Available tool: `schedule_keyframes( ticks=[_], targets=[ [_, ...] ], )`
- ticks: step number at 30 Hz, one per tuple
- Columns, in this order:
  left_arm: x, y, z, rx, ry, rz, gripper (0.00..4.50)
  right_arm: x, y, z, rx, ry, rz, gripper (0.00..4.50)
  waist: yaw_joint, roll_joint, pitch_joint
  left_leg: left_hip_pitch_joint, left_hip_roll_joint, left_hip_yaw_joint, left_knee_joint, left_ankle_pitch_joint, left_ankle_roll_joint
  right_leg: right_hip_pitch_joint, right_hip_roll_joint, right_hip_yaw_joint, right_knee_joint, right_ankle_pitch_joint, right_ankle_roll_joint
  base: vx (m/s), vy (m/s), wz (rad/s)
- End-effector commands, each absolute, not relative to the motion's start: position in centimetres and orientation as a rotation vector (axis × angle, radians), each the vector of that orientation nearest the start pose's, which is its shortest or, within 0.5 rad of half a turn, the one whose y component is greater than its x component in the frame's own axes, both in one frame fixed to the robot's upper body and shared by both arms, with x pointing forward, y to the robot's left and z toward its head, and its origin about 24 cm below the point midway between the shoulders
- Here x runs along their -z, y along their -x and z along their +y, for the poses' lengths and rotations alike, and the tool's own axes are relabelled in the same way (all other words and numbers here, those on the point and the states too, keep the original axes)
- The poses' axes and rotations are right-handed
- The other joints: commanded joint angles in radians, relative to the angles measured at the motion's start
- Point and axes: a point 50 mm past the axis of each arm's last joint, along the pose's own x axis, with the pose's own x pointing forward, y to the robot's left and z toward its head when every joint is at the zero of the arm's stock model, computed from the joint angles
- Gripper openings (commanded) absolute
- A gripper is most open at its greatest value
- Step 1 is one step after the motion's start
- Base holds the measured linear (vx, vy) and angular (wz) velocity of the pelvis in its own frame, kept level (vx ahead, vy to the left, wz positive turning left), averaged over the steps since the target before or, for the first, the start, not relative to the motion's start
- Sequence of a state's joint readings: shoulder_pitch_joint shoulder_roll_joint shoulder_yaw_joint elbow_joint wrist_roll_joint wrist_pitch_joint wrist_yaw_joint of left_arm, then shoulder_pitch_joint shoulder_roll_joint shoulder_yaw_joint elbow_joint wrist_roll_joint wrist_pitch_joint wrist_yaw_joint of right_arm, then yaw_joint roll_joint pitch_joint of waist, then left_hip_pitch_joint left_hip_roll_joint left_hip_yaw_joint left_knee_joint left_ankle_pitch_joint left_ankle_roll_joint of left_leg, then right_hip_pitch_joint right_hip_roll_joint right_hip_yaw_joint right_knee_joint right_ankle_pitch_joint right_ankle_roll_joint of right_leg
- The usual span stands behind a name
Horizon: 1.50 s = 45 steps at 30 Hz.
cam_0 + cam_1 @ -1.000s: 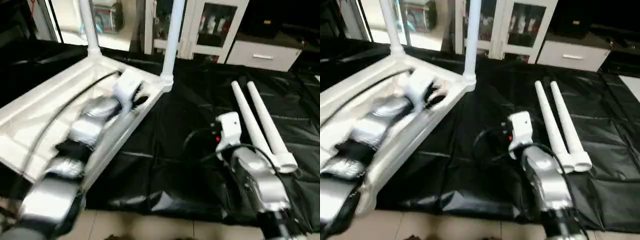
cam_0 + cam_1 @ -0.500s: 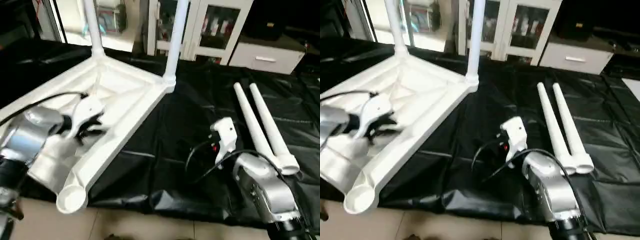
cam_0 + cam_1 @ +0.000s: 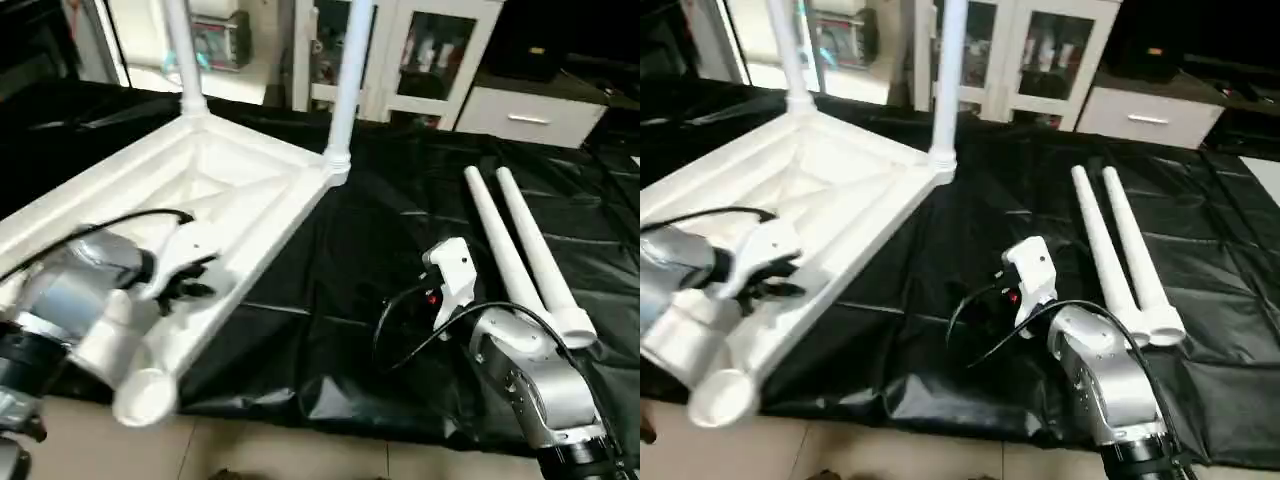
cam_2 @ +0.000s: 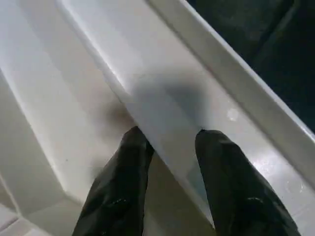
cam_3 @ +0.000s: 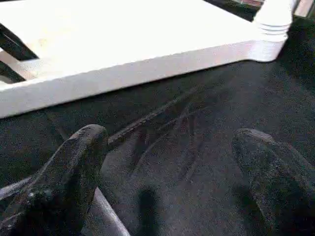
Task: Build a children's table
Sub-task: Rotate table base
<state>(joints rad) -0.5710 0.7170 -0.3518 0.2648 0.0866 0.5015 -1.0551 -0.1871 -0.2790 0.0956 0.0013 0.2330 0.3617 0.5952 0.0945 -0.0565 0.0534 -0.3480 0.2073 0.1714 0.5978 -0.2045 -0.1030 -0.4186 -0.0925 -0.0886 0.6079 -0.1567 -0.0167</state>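
White moulded plastic is what you are handling: the table top (image 3: 235, 190) lies upside down on the black sheet (image 3: 360, 300) at your left, ribbed underside up, with two legs (image 3: 345, 75) already standing in its far corner sockets and an empty round socket (image 3: 145, 395) at the near corner. Judge it light and stiff, but glossy and likely slippery, so a pinch on a flat face may slide.

Your left gripper (image 4: 170, 142) sits at the long side rail (image 4: 197, 98), jaws narrowly parted with the fingertips (image 4: 135, 142) astride a raised edge; whether they actually clamp it you cannot tell. That rail edge looks like the soundest place to take hold, since the thin wall gives the pads two opposed faces.

Across the crinkled, shiny sheet, your right gripper (image 5: 172, 147) hangs over bare sheet with its jaws wide and nothing between them.

Furthest right, the two loose legs (image 3: 525, 250) lie side by side, touching, flared ends toward you. They are smooth tapered tubes, probably light and prone to roll; grasp one across its width near the thicker end, where the taper is least likely to let it slip.
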Motion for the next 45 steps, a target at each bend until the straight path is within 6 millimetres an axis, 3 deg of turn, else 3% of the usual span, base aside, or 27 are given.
schedule_keyframes(
  ticks=[1, 5, 7, 8, 9, 11, 12, 15, 18, 19, 20, 23, 24, 25, 26, 27, 28, 29, 30, 31, 32, 35, 36, 38, 40, 42, 45],
  targets=[
    [-9.8, -32.2, 19.4, 0.951, -0.628, 0.644, 1.79, -6.1, -27.5, -14.3, -0.715, 0.03, 0.211, 4.33, -0.003, 0.02, -0.064, 0.012, 0.02, 0.003, -0.081, -0.185, -0.024, 0.048, -0.047, 0.054, -0.058, -0.195, -0.183, 0.0, 0.0, 0.0],
    [-10.2, -33.5, 17.6, 0.937, -0.556, 0.55, 1.79, -6.1, -27.6, -14.4, -0.702, 0.036, 0.209, 4.33, 0.001, 0.016, -0.065, 0.001, 0.016, 0.002, -0.079, -0.183, -0.015, 0.059, -0.049, 0.053, -0.059, -0.202, -0.175, 0.0, 0.0, 0.0],
    [-10.8, -35.1, 16.1, 0.863, -0.473, 0.454, 1.79, -6.2, -27.6, -14.6, -0.697, 0.039, 0.209, 4.33, 0.005, 0.015, -0.064, 0.007, 0.014, 0.005, -0.076, -0.191, -0.01, 0.052, -0.047, 0.053, -0.067, -0.23, -0.165, 0.0, 0.0, 0.0],
    [-10.9, -35.5, 15.8, 0.846, -0.462, 0.436, 1.79, -6.2, -27.6, -14.6, -0.697, 0.039, 0.209, 4.33, 0.013, 0.015, -0.064, 0.017, 0.017, 0.007, -0.074, -0.217, -0.009, 0.046, -0.05, 0.053, -0.074, -0.256, -0.165, 0.0, 0.0, 0.0],
    [-11.0, -36.2, 15.4, 0.791, -0.444, 0.407, 1.79, -6.2, -27.6, -14.6, -0.699, 0.039, 0.21, 4.33, 0.015, 0.012, -0.062, 0.009, 0.018, 0.003, -0.076, -0.227, -0.008, 0.052, -0.051, 0.052, -0.074, -0.274, -0.16, 0.0, 0.0, 0.0],
    [-11.1, -36.6, 15.2, 0.763, -0.436, 0.394, 1.79, -6.1, -27.6, -14.6, -0.7, 0.04, 0.212, 4.33, 0.017, 0.01, -0.063, 0.003, 0.017, 0.0, -0.078, -0.232, -0.009, 0.057, -0.051, 0.05, -0.076, -0.295, -0.143, 0.0, 0.0, 0.0],
    [-11.2, -37.1, 15.0, 0.729, -0.43, 0.368, 1.79, -6.1, -27.6, -14.7, -0.701, 0.042, 0.213, 4.33, 0.012, 0.004, -0.062, -0.008, 0.016, -0.006, -0.081, -0.219, -0.008, 0.063, -0.05, 0.048, -0.075, -0.307, -0.118, 0.0, 0.0, 0.0],
    [-11.6, -38.0, 14.2, 0.66, -0.412, 0.301, 1.79, -6.1, -27.5, -14.7, -0.701, 0.042, 0.213, 4.33, 0.006, 0.002, -0.064, -0.012, 0.011, -0.006, -0.077, -0.202, -0.001, 0.065, -0.05, 0.047, -0.079, -0.325, -0.096, 0.0, 0.0, 0.0],
    [-12.5, -38.8, 12.4, 0.623, -0.35, 0.201, 1.79, -6.2, -27.6, -14.7, -0.697, 0.044, 0.21, 4.33, 0.003, 0.005, -0.072, -0.008, 0.014, -0.004, -0.07, -0.145, 0.016, 0.064, -0.048, 0.049, -0.068, -0.208, -0.13, 0.0, 0.0, 0.0],
    [-12.5, -38.8, 12.4, 0.623, -0.35, 0.201, 1.79, -6.2, -27.6, -14.7, -0.697, 0.044, 0.21, 4.33, 0.004, 0.003, -0.074, -0.012, 0.014, -0.003, -0.068, -0.117, 0.027, 0.068, -0.049, 0.049, -0.061, -0.154, -0.153, 0.0, 0.0, 0.0],
    [-13.5, -38.8, 12.0, 0.687, -0.34, 0.144, 1.79, -6.4, -27.6, -14.9, -0.692, 0.046, 0.204, 4.33, 0.004, 0.009, -0.074, -0.012, 0.014, -0.004, -0.068, -0.102, 0.033, 0.067, -0.047, 0.049, -0.058, -0.123, -0.167, 0.0, 0.0, 0.0],
    [-14.1, -38.5, 12.0, 0.759, -0.337, 0.103, 1.79, -6.6, -27.5, -15.1, -0.689, 0.045, 0.2, 4.33, 0.0, 0.005, -0.074, -0.012, 0.012, -0.002, -0.066, -0.08, 0.046, 0.069, -0.047, 0.049, -0.054, -0.077, -0.19, 0.0, 0.0, 0.0],
    [-14.4, -37.8, 12.4, 0.844, -0.359, 0.096, 1.79, -6.6, -27.4, -15.2, -0.691, 0.044, 0.2, 4.33, 0.0, 0.008, -0.072, -0.01, 0.016, -0.002, -0.069, -0.105, 0.043, 0.07, -0.051, 0.049, -0.055, -0.112, -0.193, 0.0, 0.0, 0.0],
    [-14.5, -36.8, 13.0, 0.941, -0.38, 0.126, 1.79, -6.6, -27.2, -15.3, -0.698, 0.044, 0.201, 4.33, -0.001, 0.004, -0.072, -0.008, 0.02, -0.002, -0.071, -0.11, 0.037, 0.07, -0.054, 0.05, -0.052, -0.12, -0.197, 0.0, 0.0, 0.0],
    [-14.2, -34.7, 14.3, 1.102, -0.432, 0.207, 1.79, -6.7, -26.9, -15.3, -0.714, 0.039, 0.203, 4.33, -0.004, 0.005, -0.067, -0.013, 0.023, -0.002, -0.078, -0.116, 0.031, 0.071, -0.053, 0.052, -0.051, -0.145, -0.191, 0.0, 0.0, 0.0],
    [-14.1, -34.3, 14.4, 1.124, -0.44, 0.222, 1.79, -6.7, -26.9, -15.3, -0.717, 0.038, 0.203, 4.33, -0.002, 0.008, -0.069, -0.006, 0.027, -0.005, -0.078, -0.121, 0.021, 0.07, -0.059, 0.052, -0.047, -0.149, -0.191, 0.0, 0.0, 0.0],
    [-13.9, -33.4, 14.9, 1.182, -0.462, 0.263, 1.79, -6.7, -26.8, -15.3, -0.726, 0.035, 0.204, 4.33, -0.01, 0.014, -0.063, -0.001, 0.025, 0.0, -0.081, -0.149, 0.015, 0.061, -0.051, 0.054, -0.052, -0.179, -0.187, 0.0, 0.0, 0.0],
    [-13.7, -32.3, 15.6, 1.24, -0.49, 0.316, 1.79, -6.7, -26.6, -15.3, -0.739, 0.035, 0.205, 4.33, -0.009, 0.013, -0.065, 0.005, 0.025, 0.001, -0.08, -0.161, 0.009, 0.059, -0.051, 0.056, -0.05, -0.19, -0.187, 0.0, 0.0, 0.0],
    [-13.4, -31.0, 16.3, 1.299, -0.521, 0.375, 1.79, -6.8, -26.4, -15.2, -0.758, 0.034, 0.206, 4.33, -0.012, 0.017, -0.063, 0.005, 0.026, 0.003, -0.081, -0.156, 0.006, 0.056, -0.047, 0.057, -0.048, -0.172, -0.192, 0.0, 0.0, 0.0],
    [-13.4, -31.0, 16.3, 1.299, -0.521, 0.375, 1.79, -6.8, -26.4, -15.2, -0.758, 0.034, 0.206, 4.33, -0.011, 0.017, -0.059, 0.004, 0.025, 0.003, -0.084, -0.165, 0.007, 0.055, -0.046, 0.057, -0.052, -0.186, -0.189, 0.0, 0.0, 0.0],
    [-13.2, -30.0, 16.8, 1.337, -0.566, 0.4, 1.79, -6.8, -26.2, -15.0, -0.782, 0.032, 0.206, 4.33, -0.006, 0.018, -0.06, 0.012, 0.027, 0.003, -0.083, -0.189, 0.001, 0.052, -0.047, 0.055, -0.052, -0.204, -0.189, 0.0, 0.0, 0.0],
    [-12.4, -27.5, 17.8, 1.428, -0.66, 0.463, 1.79, -6.9, -25.6, -14.5, -0.859, 0.03, 0.21, 4.33, -0.004, 0.017, -0.055, 0.007, 0.027, 0.002, -0.089, -0.223, -0.008, 0.053, -0.046, 0.056, -0.055, -0.236, -0.175, 0.0, 0.0, 0.0],
    [-12.4, -27.3, 17.8, 1.435, -0.668, 0.468, 1.79, -7.0, -25.5, -14.4, -0.866, 0.03, 0.211, 4.33, -0.006, 0.017, -0.052, 0.006, 0.027, 0.0, -0.092, -0.241, -0.01, 0.052, -0.045, 0.057, -0.059, -0.266, -0.16, 0.0, 0.0, 0.0],
    [-12.1, -26.5, 18.1, 1.471, -0.691, 0.5, 1.79, -7.0, -25.3, -14.2, -0.891, 0.032, 0.212, 4.33, -0.005, 0.017, -0.053, 0.017, 0.025, 0.003, -0.089, -0.263, -0.021, 0.044, -0.046, 0.06, -0.065, -0.295, -0.154, 0.0, 0.0, 0.0],
    [-11.9, -25.6, 18.4, 1.499, -0.718, 0.553, 1.79, -6.9, -25.2, -14.0, -0.901, 0.036, 0.213, 4.33, -0.01, 0.013, -0.049, 0.0, 0.023, -0.002, -0.096, -0.267, -0.024, 0.053, -0.043, 0.06, -0.065, -0.338, -0.132, 0.0, 0.0, 0.0],
    [-12.0, -25.2, 18.6, 1.508, -0.73, 0.582, 1.79, -7.0, -25.2, -13.9, -0.903, 0.036, 0.213, 4.33, -0.011, 0.013, -0.05, 0.004, 0.022, -0.002, -0.094, -0.275, -0.028, 0.049, -0.045, 0.063, -0.069, -0.372, -0.117, 0.0, 0.0, 0.0],
    [-12.0, -24.8, 18.7, 1.514, -0.746, 0.61, 1.79, -7.0, -25.2, -13.9, -0.903, 0.036, 0.214, 4.33, -0.011, 0.014, -0.051, 0.005, 0.021, -0.001, -0.092, -0.255, -0.028, 0.046, -0.042, 0.066, -0.067, -0.352, -0.117, 0.0, 0.0, 0.0]
  ],
)
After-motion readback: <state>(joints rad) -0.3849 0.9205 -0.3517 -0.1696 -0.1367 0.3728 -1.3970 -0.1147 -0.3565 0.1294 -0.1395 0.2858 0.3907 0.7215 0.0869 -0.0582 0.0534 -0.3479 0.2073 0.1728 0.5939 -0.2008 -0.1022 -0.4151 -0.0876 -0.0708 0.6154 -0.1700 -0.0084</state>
